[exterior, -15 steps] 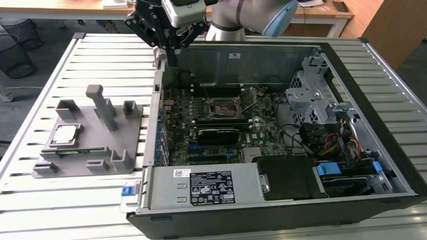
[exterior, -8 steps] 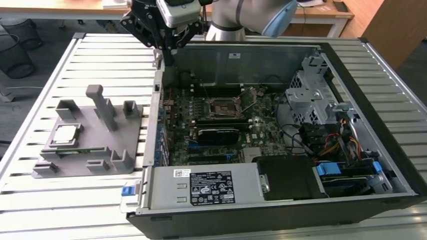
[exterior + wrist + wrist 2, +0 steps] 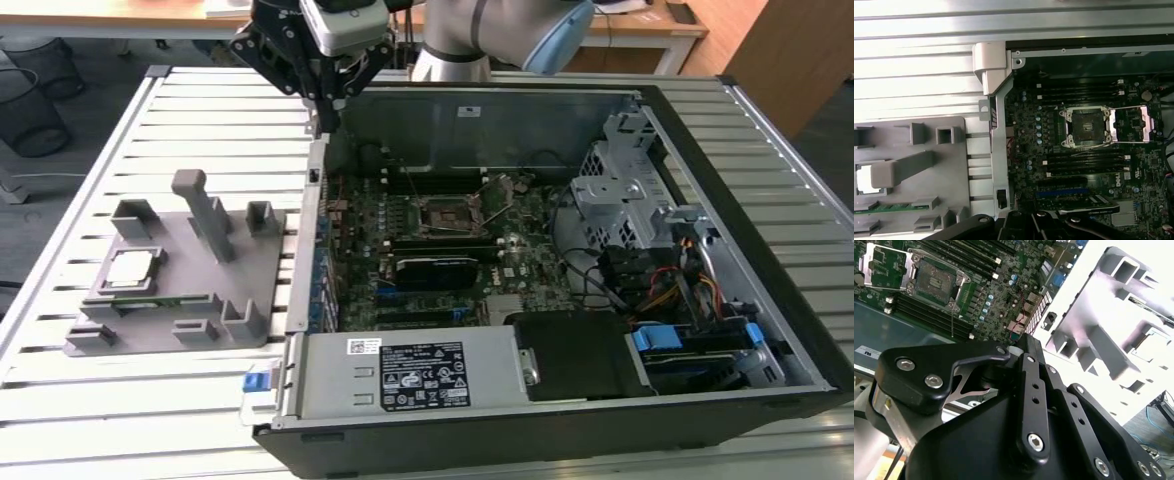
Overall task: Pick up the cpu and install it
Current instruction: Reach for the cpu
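The cpu (image 3: 131,270), a small square chip with a silvery top, lies in a recess of the grey fixture (image 3: 200,300) at the exterior view's left, beside the open computer case. In the first wrist view the cpu (image 3: 865,178) is partly hidden behind a grey post. The motherboard's socket (image 3: 447,215) stands open with its frame lifted, also seen as the socket (image 3: 1086,127) and the socket (image 3: 936,275) in both wrist views. My gripper (image 3: 326,98) hangs high over the case's back corner nearest the fixture, shut and holding nothing, well away from the cpu.
The case wall (image 3: 310,250) rises between fixture and motherboard. A narrow green memory stick (image 3: 889,206) lies in the fixture near the cpu, among tall grey posts (image 3: 200,205). Inside the case are a power supply (image 3: 414,375), a drive cage (image 3: 627,190) and cables (image 3: 667,290).
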